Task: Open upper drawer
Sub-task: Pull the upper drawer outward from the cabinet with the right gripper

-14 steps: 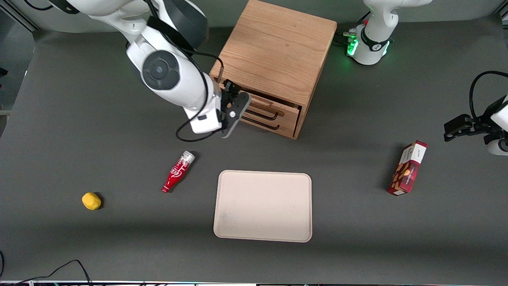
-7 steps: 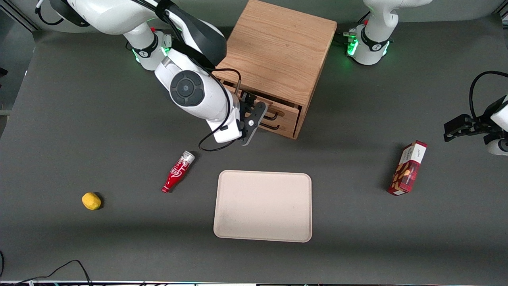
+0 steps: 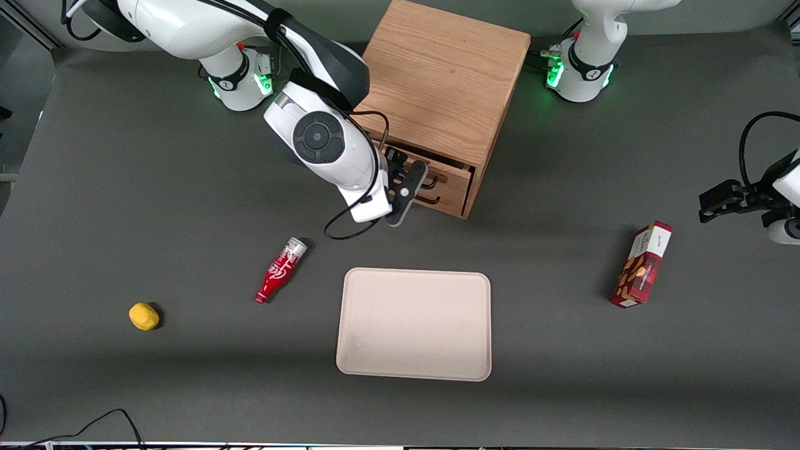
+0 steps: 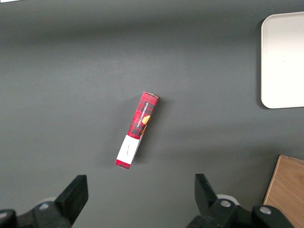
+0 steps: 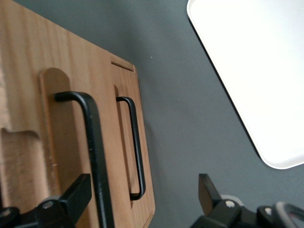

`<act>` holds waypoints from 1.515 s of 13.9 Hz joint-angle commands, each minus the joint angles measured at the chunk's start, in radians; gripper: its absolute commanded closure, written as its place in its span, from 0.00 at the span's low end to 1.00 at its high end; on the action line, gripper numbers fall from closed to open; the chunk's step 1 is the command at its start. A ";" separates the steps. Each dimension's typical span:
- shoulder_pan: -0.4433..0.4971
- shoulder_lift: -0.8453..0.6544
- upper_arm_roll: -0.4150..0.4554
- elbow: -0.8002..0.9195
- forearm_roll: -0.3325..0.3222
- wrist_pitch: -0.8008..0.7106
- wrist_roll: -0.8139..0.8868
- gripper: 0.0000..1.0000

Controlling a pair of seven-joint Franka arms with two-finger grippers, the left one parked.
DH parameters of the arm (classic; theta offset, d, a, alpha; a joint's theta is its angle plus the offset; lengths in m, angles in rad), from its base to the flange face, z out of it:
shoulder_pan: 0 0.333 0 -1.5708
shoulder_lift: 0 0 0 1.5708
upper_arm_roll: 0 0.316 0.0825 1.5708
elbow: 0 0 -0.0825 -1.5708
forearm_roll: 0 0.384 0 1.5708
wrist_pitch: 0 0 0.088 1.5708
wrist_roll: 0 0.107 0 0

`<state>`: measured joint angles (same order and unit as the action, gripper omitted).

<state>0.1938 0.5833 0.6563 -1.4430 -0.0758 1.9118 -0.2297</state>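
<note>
Since a second ago I have swung along the cabinet's front toward the parked arm's end of the table, and my gripper (image 3: 409, 187) now sits right in front of the drawer faces. The wooden cabinet (image 3: 437, 81) stands farther from the front camera than the beige tray (image 3: 414, 325), and the upper drawer (image 5: 28, 123) is its topmost face, not yet pulled out as far as I can judge. In my wrist view its black wire handle (image 5: 92, 142) runs close past one of my fingers (image 5: 71, 197), while the lower drawer's handle (image 5: 135, 147) lies between my two fingers, which stand wide apart and hold nothing. To do this step well, I judge I must shift so that the upper handle, not the lower one, falls midway between my fingers, push in until the wire sits deep between them, close firmly, and pull straight out along the drawer's travel without twisting. My forearm slopes down from above the cabinet's corner, wrist bent so the fingers point nearly straight down in front of the drawer fronts. The red bottle (image 3: 280, 270) lies nearer the camera, well apart.
</note>
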 commanded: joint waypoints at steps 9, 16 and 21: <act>-0.005 0.018 -0.044 0.001 -0.076 0.047 -0.072 0.00; 0.001 0.043 -0.082 0.059 -0.075 0.047 -0.080 0.00; 0.007 0.070 -0.138 0.119 -0.065 0.049 -0.129 0.00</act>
<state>0.1874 0.6158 0.5387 -1.3849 -0.1386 1.9614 -0.3266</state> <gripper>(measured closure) 0.000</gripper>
